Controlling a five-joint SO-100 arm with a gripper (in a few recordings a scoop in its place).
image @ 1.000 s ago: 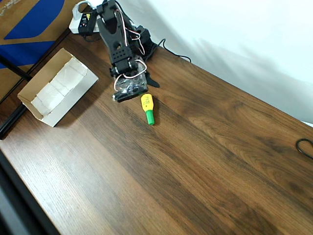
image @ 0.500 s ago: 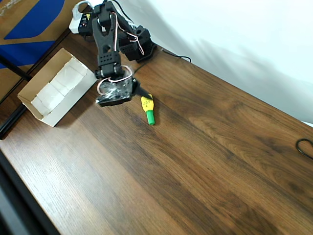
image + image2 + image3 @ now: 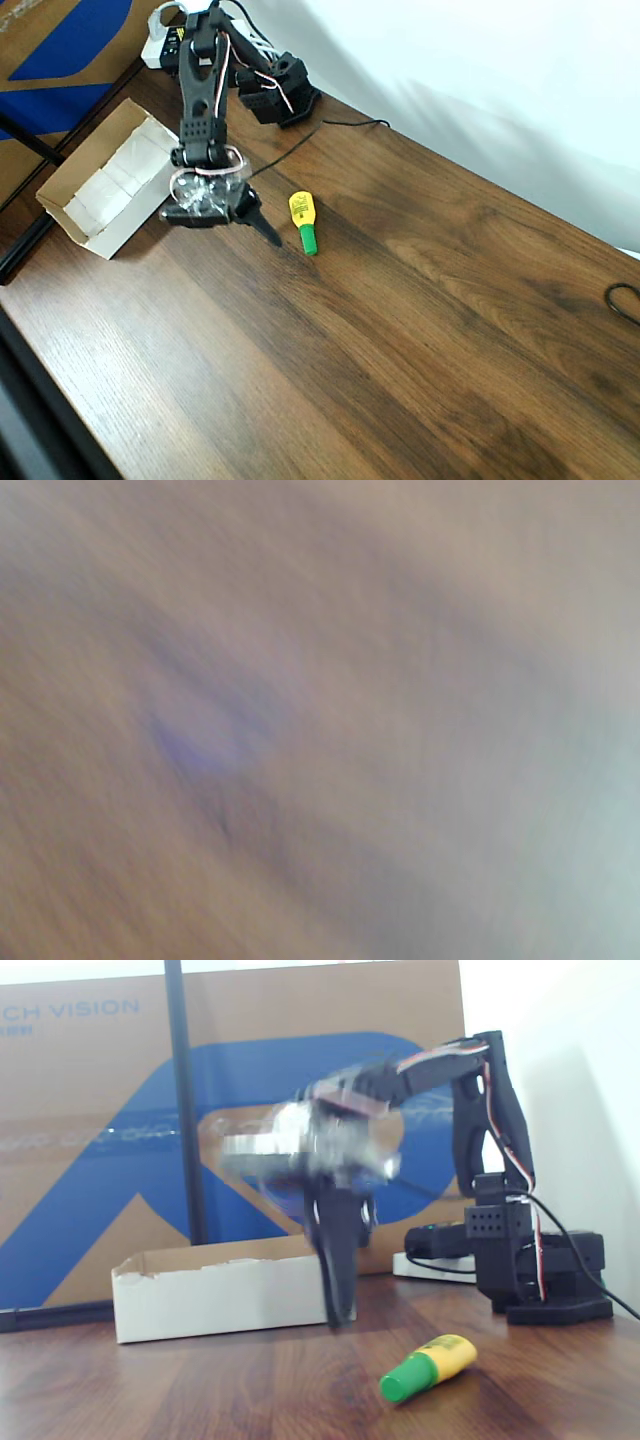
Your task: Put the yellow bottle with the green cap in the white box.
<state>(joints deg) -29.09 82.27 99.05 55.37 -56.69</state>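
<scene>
The yellow bottle with the green cap (image 3: 303, 222) lies on its side on the wooden table, green cap toward the near edge; it also lies in the foreground of the fixed view (image 3: 430, 1367). My gripper (image 3: 268, 234) hovers just left of the bottle in the overhead view, between it and the white box (image 3: 152, 204). Its dark fingers read as a single spike with nothing held. In the fixed view the gripper (image 3: 340, 1310) points down, blurred by motion, in front of the white box (image 3: 220, 1302). The wrist view is a blur of wood.
The arm's base (image 3: 280, 90) sits at the table's back. A blue-and-brown cardboard sheet (image 3: 100, 1160) and a black pole (image 3: 185, 1110) stand behind the box. A black cable (image 3: 625, 300) lies at the right edge. A white power strip (image 3: 160, 45) is behind the base.
The gripper has swung from behind the bottle leftward and toward the near edge, ending beside the bottle. The bottle and the box have stayed put.
</scene>
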